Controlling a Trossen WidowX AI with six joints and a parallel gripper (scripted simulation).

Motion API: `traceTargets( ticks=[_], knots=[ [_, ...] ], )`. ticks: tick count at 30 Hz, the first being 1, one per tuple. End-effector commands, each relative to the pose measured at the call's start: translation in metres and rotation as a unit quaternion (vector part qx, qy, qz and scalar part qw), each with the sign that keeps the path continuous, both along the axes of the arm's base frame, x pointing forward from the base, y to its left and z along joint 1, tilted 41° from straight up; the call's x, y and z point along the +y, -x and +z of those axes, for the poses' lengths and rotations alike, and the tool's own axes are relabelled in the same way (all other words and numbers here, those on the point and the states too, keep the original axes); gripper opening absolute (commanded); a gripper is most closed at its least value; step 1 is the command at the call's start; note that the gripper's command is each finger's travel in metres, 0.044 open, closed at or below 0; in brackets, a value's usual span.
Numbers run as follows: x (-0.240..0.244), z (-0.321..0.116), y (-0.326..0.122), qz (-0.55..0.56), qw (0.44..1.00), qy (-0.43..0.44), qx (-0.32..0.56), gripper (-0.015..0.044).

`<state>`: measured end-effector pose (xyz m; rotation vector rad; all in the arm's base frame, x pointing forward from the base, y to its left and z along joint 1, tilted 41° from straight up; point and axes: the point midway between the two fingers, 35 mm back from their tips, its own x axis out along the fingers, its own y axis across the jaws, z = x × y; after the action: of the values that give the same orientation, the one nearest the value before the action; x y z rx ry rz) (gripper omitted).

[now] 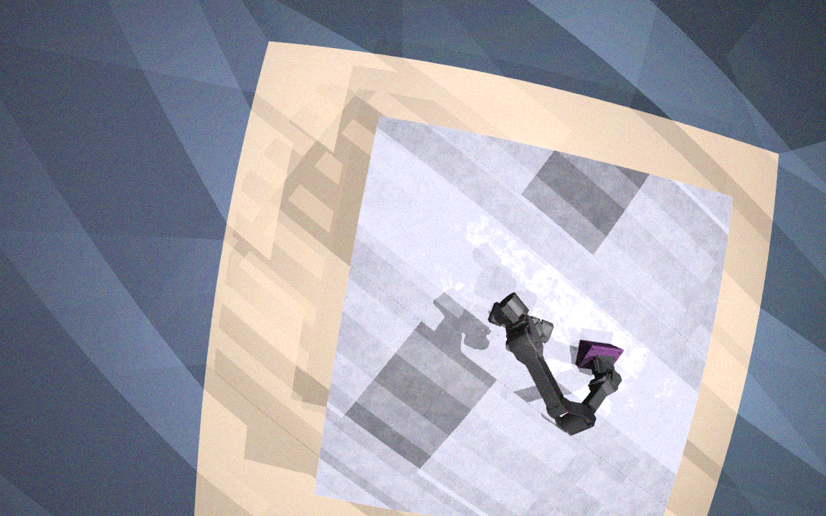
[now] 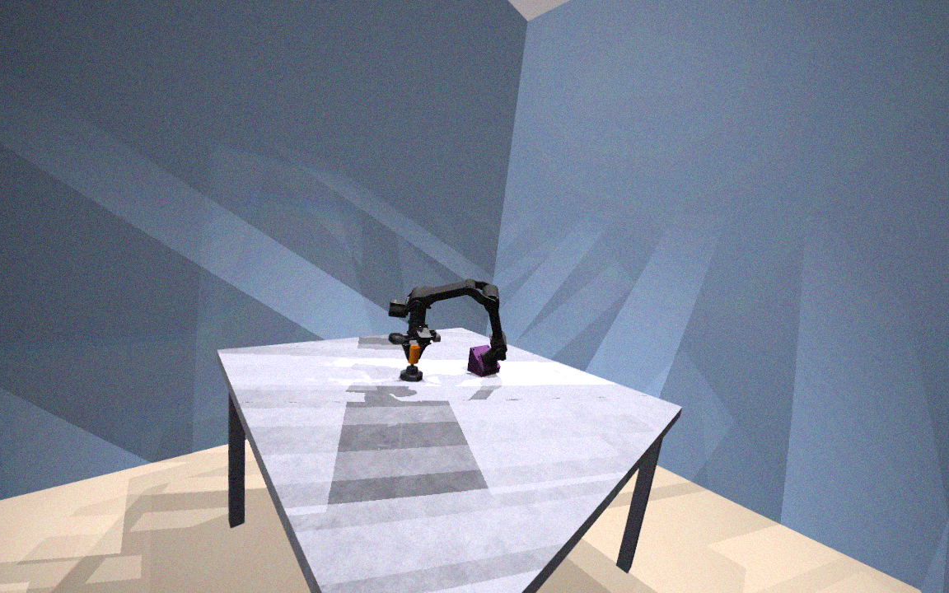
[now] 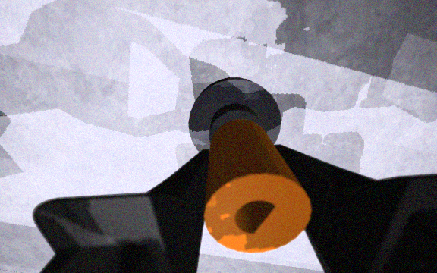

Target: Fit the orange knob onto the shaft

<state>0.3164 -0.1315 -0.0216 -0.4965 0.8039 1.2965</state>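
Observation:
The orange knob (image 2: pixel 413 354) (image 3: pixel 250 167) is upright between the fingers of my gripper (image 2: pixel 413 358) (image 3: pixel 240 153), which is shut on it. In the wrist view its top face shows a D-shaped hole, with the flat side toward the lower right. The dark round pedestal (image 2: pixel 411 375) (image 3: pixel 237 92) stands on the table directly below the knob. The knob's lower end is above the pedestal's wide base, at its narrower raised part. The shaft is hidden, and I cannot tell whether the knob's lower end touches it. The top view does not show the knob, hidden beneath the arm.
A purple block (image 1: pixel 603 352) (image 2: pixel 479 360) stands at the arm's base, to the right of the pedestal in the exterior view. The arm (image 1: pixel 541 372) (image 2: pixel 455 288) arches from there over to the knob. Shadows and bright patches cross the table (image 1: pixel 403 192) (image 2: pixel 537 457).

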Motion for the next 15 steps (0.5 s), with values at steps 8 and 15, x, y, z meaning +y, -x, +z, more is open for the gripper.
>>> traceTargets(
  ticks=[8,15],
  knots=[
    [-0.0026,-0.0006,0.0014,0.079,0.994,0.007,-0.069,0.0000],
    [-0.0010,-0.0023,0.0013,0.079,0.994,0.007,-0.069,0.0000]
  ],
)
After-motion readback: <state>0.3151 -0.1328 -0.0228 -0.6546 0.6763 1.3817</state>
